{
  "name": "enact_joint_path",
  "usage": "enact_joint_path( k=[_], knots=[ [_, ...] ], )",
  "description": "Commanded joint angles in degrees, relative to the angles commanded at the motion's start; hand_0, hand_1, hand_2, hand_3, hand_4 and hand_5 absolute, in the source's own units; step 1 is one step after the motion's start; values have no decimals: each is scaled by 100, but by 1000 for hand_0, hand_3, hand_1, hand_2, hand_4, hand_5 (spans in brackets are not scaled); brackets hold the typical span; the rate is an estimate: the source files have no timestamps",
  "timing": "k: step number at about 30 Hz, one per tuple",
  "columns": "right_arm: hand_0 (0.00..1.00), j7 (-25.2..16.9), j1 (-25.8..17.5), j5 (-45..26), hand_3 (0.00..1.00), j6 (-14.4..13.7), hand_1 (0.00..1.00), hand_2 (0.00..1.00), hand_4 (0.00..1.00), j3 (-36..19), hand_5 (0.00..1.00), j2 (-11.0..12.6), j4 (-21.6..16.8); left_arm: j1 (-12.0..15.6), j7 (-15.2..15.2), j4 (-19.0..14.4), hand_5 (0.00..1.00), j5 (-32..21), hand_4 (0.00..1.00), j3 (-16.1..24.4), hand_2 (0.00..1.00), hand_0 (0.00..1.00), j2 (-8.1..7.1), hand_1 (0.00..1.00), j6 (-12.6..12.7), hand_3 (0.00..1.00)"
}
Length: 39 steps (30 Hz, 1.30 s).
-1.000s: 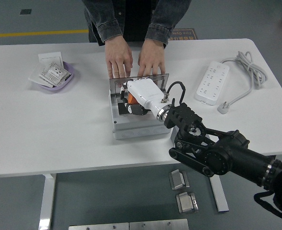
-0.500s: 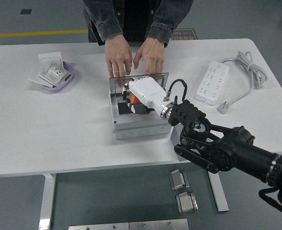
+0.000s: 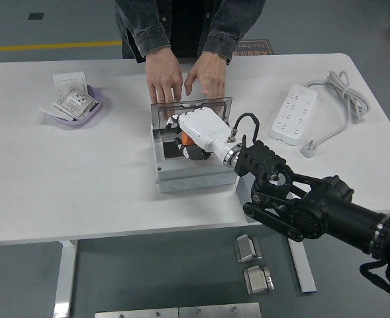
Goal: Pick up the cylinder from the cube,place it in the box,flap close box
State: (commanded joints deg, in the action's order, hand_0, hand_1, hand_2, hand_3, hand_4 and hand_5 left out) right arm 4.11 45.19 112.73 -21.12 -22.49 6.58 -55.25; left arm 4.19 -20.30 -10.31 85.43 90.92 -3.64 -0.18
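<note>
The robot's right hand [image 3: 196, 128] reaches inside the grey box [image 3: 191, 177], its fingers partly in view, over an orange cylinder [image 3: 185, 140] that looks light, rigid, best pinched around its sides.

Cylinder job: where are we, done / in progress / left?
Done: nothing confirmed. In hand: the right hand is over the open box, around something orange; whether that is the cylinder is unclear. A person's hands rest at the upright flap. Left: release inside, withdraw, close flap.
</note>
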Motion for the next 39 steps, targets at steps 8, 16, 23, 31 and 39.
enact_joint_path(
  k=[8, 16, 23, 31, 39],
  knots=[
    [677, -43, -25, 13, 762, -46, 633, 647, 723, -39, 2, 12, 26, -12, 4, 0, 315, 12, 661, -5, 525, 638, 9, 640, -5, 618],
    [685, -89, -96, -212, 766, -139, 635, 652, 731, -121, 13, 78, -87, -15, 13, 0, 315, 3, 661, -21, 524, 638, 34, 640, -10, 618],
    [688, -321, -457, -1076, 764, -367, 633, 651, 741, -402, 26, 469, -731, 35, 11, 0, 315, -37, 661, -5, 525, 638, 68, 640, 3, 617],
    [689, -464, -719, -2055, 753, -410, 627, 650, 752, -866, 53, 954, -1617, 92, 2, 0, 315, -33, 661, 46, 524, 638, 80, 640, 16, 617],
    [679, -345, -275, -1996, 749, -284, 625, 649, 754, -1080, 63, 829, -1447, 77, -12, 0, 316, -2, 662, 75, 524, 638, 50, 640, 18, 617]
  ],
)
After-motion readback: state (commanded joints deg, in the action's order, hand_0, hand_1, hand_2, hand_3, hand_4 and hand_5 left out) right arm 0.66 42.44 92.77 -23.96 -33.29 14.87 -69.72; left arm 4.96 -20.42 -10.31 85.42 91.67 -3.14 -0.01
